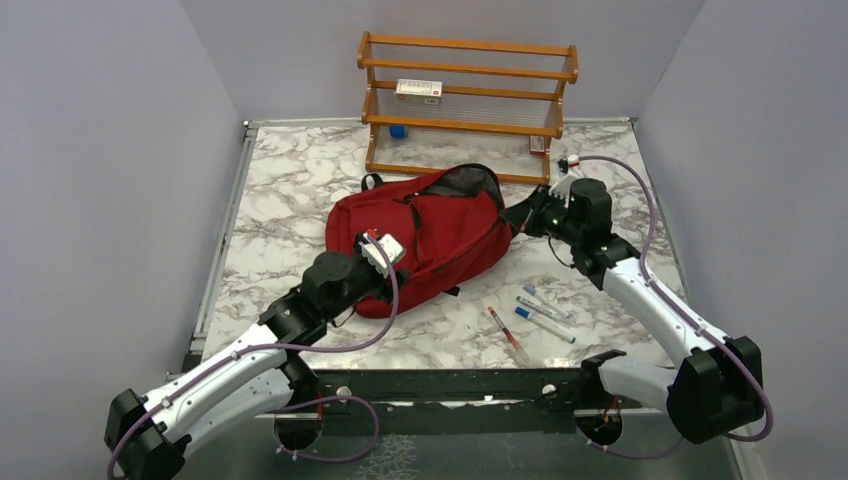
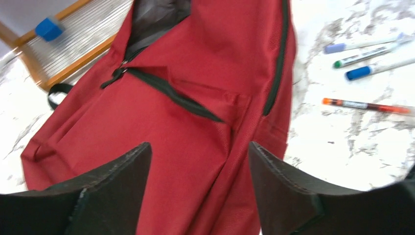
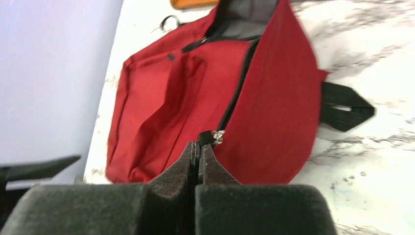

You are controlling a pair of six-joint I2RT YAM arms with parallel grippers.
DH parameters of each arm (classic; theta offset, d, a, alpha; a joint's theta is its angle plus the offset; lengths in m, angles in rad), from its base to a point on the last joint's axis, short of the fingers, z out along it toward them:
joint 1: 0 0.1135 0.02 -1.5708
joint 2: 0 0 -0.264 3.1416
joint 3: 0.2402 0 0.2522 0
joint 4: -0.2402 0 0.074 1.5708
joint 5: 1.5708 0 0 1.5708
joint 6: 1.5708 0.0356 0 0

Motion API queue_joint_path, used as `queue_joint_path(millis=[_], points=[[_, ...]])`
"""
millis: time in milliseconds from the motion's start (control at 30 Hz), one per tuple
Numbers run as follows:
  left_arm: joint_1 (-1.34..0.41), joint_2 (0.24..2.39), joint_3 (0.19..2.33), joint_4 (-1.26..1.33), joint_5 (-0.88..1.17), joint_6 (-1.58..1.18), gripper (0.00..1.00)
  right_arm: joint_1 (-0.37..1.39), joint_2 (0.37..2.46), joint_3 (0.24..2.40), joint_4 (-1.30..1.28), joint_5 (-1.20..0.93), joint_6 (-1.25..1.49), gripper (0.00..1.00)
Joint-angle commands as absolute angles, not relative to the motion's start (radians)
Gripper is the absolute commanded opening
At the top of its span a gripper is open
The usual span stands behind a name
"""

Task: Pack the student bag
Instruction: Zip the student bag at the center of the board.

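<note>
The dark-red student bag (image 1: 430, 235) lies flat in the middle of the marble table, its main opening partly unzipped and showing grey lining at the far end. My left gripper (image 2: 199, 152) is open just above the bag's near front panel (image 2: 195, 122), holding nothing. My right gripper (image 3: 200, 144) is shut on the black zipper pull (image 3: 215, 135) of the main zipper, at the bag's right side (image 1: 520, 218). Several marker pens (image 1: 530, 310) lie on the table to the right of the bag, and they also show in the left wrist view (image 2: 367, 54).
A wooden shelf rack (image 1: 465, 100) stands at the back, with a white box (image 1: 418, 91) and a small blue cube (image 1: 398, 131) on it. A black strap (image 3: 345, 105) sticks out from the bag's right side. Grey walls close in left and right.
</note>
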State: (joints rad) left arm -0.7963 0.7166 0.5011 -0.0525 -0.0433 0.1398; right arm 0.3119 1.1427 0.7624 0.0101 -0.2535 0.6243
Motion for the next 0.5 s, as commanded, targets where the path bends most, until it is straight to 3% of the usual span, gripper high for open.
queue_joint_path(millis=[0,133,467], points=[[-0.793,0.764,0.563,0.078,0.123,0.097,0.76,0.308,1.104,0.793,0.044,-0.546,0.537,0.01],[-0.798,0.911,0.639,0.160,0.207,0.042,0.85,0.308,1.081,0.789,-0.021,-0.634,0.569,0.00],[-0.939,1.172,0.740,0.304,0.167,0.098,0.88,0.308,0.969,0.733,-0.079,-0.674,0.719,0.01]])
